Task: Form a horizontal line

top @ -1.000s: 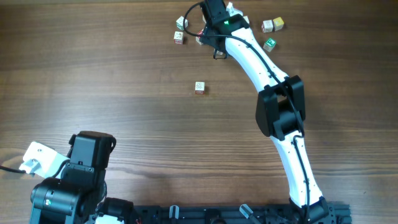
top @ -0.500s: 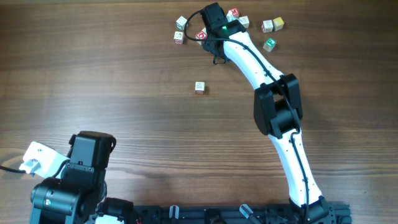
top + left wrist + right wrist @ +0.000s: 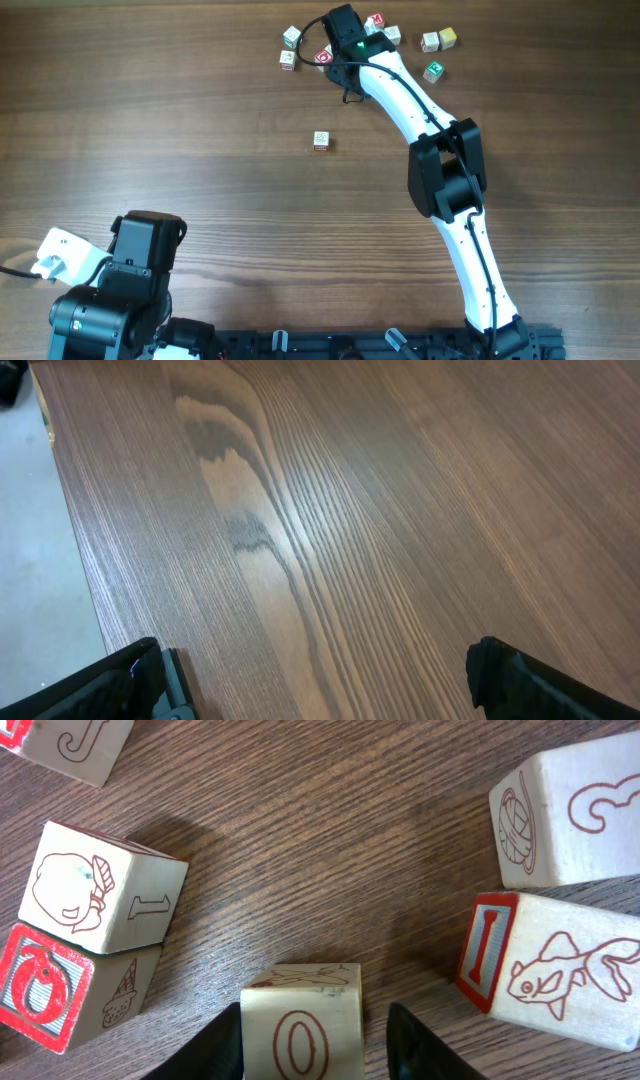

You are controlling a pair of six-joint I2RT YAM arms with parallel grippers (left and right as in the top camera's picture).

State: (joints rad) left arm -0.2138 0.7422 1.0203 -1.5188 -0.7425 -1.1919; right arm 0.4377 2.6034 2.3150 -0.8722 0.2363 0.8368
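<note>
While the small wooden cubes are not yet in a row, they lie loose on the table [image 3: 180, 120]. One lone cube [image 3: 320, 141] sits by itself near the middle, seen from above. The other cubes are bunched at 12 o'clock from it, at the far edge. Two pale cubes [image 3: 289, 47] lie at 11 o'clock from the lone cube. A green cube [image 3: 433, 71] lies at 2 o'clock from it, with a pair of cubes [image 3: 438, 40] side by side just past that. The right gripper [image 3: 315, 1040] reaches into the bunch. Its jaws are narrow and stand on each side of the O cube [image 3: 300, 1020], which has a plane drawn on top. One finger [image 3: 215, 1045] looks to be touching the cube. By the other finger I see a thin strip of table, so I cannot tell if the cube is squeezed. From the O cube, a red-faced cube [image 3: 60, 990] is at 9 o'clock and touches an apple cube [image 3: 100, 890] at 10 o'clock. A fish cube [image 3: 550, 970] is at 3 o'clock, with a yarn cube [image 3: 570, 810] just beside it at 2 o'clock. The left gripper [image 3: 320, 690] is well apart, at 8 o'clock from the lone cube. Its jaws are wide over bare wood and hold nothing.
</note>
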